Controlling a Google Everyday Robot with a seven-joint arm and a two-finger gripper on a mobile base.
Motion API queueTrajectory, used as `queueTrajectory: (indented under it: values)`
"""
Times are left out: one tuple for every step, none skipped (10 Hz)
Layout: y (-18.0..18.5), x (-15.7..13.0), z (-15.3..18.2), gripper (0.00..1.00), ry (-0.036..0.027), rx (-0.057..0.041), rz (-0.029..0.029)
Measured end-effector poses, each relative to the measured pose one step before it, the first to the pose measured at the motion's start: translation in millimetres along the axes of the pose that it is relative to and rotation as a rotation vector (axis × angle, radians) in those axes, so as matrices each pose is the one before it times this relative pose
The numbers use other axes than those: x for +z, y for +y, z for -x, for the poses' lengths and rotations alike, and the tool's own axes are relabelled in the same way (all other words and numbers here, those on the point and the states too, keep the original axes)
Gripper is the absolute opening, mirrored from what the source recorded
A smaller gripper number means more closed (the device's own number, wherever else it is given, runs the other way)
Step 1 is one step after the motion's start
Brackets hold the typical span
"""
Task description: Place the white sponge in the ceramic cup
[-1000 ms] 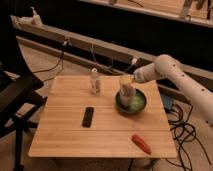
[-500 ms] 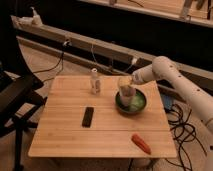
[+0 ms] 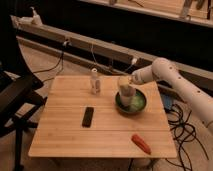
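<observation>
The ceramic cup [image 3: 126,95] is a small beige cylinder standing upright at the left part of the dark green bowl [image 3: 137,103], on the right half of the wooden table [image 3: 65,135]. The cup stands inside the bowl. My gripper [image 3: 125,82] reaches in from the right on a white arm and sits right above the cup's mouth. It is partly open around the white sponge [image 3: 122,80], a pale cream-yellowish lump held just over the cup.
A whitish bottle-shaped object [image 3: 94,81] stands left of the cup near the table's back edge. A flat black device [image 3: 88,116] lies mid-table. A red-orange object [image 3: 141,143] lies near the front right edge. A black chair [image 3: 15,100] is at the left and cables [image 3: 185,125] are at the right.
My gripper with the sponge has hardly moved and is still just over the cup. Nothing else has moved.
</observation>
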State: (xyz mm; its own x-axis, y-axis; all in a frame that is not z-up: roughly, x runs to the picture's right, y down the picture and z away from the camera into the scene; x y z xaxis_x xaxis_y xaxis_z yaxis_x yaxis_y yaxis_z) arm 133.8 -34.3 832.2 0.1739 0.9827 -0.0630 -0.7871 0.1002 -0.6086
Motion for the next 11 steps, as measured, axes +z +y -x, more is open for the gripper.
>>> queueTrajectory:
  values:
    - [-0.95,-0.7,0.31,0.6,-0.00581,0.00135,-0.00722]
    - [-1.62,-1.15,-0.05,0.69,-0.00545,0.00196,-0.00734]
    - [-1.36,-1.62,0.66,0.77,-0.00522,-0.00023,-0.00676]
    - [-0.59,-0.92,1.09,0.8,-0.00302,-0.00254,-0.00507]
    - [0.03,-0.39,1.74,0.8,-0.0028,-0.00387,-0.00468]
    - [-0.16,-0.39,1.94,0.8,-0.00277,-0.00423,-0.0051]
    - [-0.92,-1.14,1.5,0.8,-0.00327,-0.00243,-0.00625]
    - [-1.01,-1.24,1.43,0.8,-0.00484,0.00035,-0.00609]
    - [-0.94,-1.21,1.03,0.8,-0.00483,0.00205,-0.00506]
    - [-2.04,-1.87,-0.64,0.75,-0.00087,0.00516,-0.00419]
    - [-0.27,2.64,-3.02,0.66,0.01191,0.0017,-0.00185]
